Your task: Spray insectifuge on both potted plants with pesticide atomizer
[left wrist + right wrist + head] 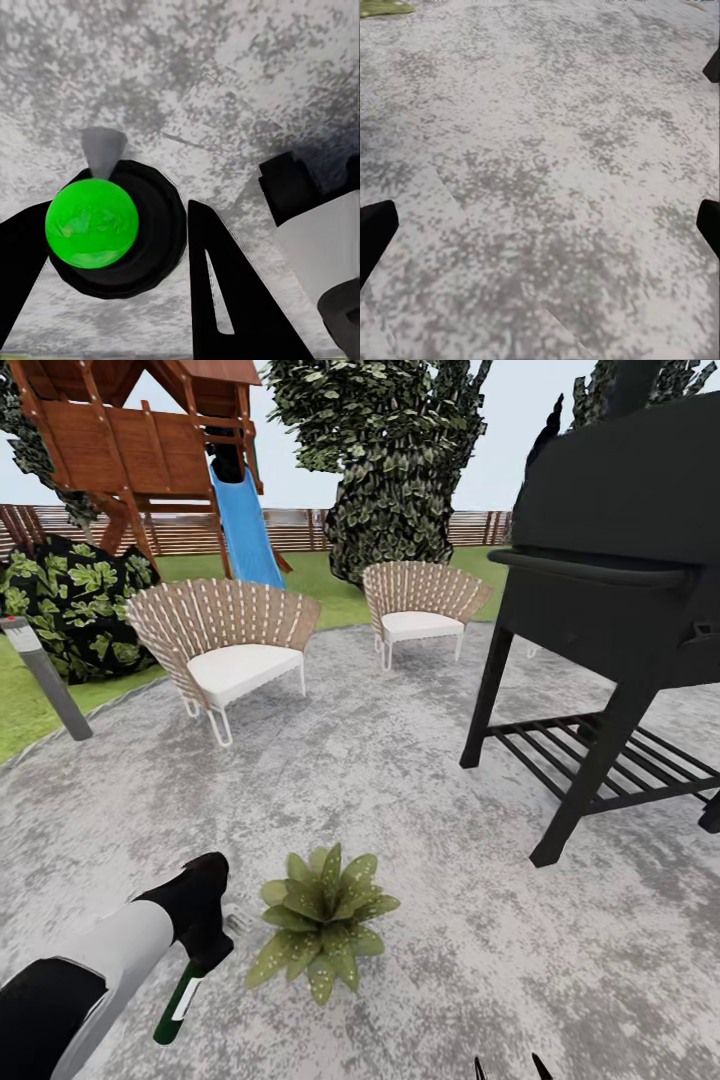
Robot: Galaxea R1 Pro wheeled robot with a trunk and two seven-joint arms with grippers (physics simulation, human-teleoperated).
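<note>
The head camera looks forward and down across the mottled grey paved patio (400,780). Both wrist cameras face that same paving at close range beyond their black fingers (225,300), sharing it with the head view.

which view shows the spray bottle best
Head view: the pesticide atomizer shows side-on, green body and white label, held by the left gripper. The left wrist view gives just its round green end.

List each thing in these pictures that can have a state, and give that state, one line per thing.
Pesticide atomizer: held, tilted, base down.
Left gripper: shut on the atomizer.
Right gripper: jaws apart, nothing between them.
Potted plant: upright on the patio.
Grill: lid closed.
Chairs: unoccupied.
</note>
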